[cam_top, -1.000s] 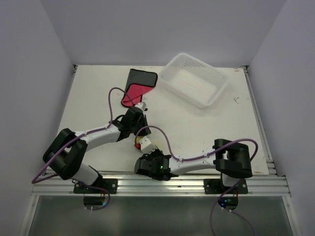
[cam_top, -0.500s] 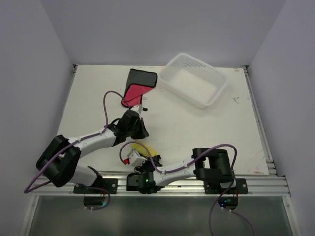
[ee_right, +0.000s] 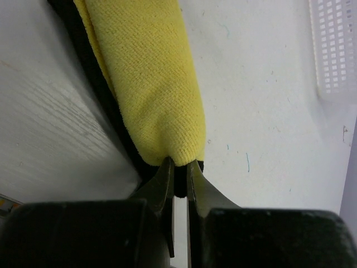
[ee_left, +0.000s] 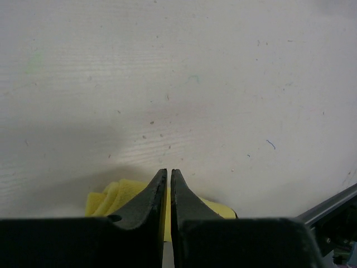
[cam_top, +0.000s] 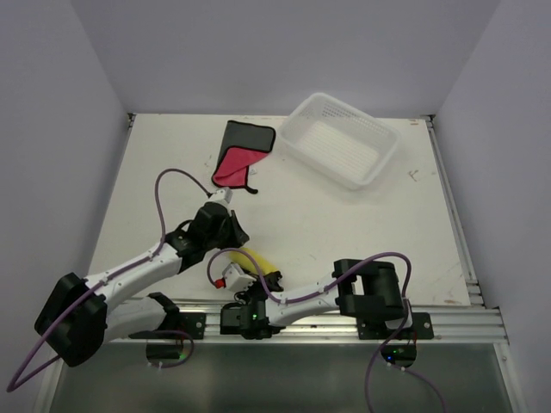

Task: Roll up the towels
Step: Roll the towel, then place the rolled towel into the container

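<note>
A rolled yellow towel (cam_top: 256, 261) lies near the table's front edge. In the right wrist view this yellow towel (ee_right: 150, 72) runs away from the camera, a dark edge beneath it, and my right gripper (ee_right: 178, 163) is shut on its near end. From above, the right gripper (cam_top: 269, 277) sits low by the rail. My left gripper (cam_top: 234, 239) hovers at the roll's other end with its jaws shut (ee_left: 169, 172); the yellow towel (ee_left: 111, 198) shows just under and behind its fingers. A red and black towel (cam_top: 241, 151) lies flat at the far side.
A white mesh basket (cam_top: 344, 138) stands tilted at the back right; its corner (ee_right: 334, 44) shows in the right wrist view. The metal rail (cam_top: 327, 323) runs along the near edge, close to both grippers. Purple cables loop over both arms.
The right arm has shifted slightly toward the near rail. The left arm has swung toward the near left, its gripper rising a little beside the roll.
</note>
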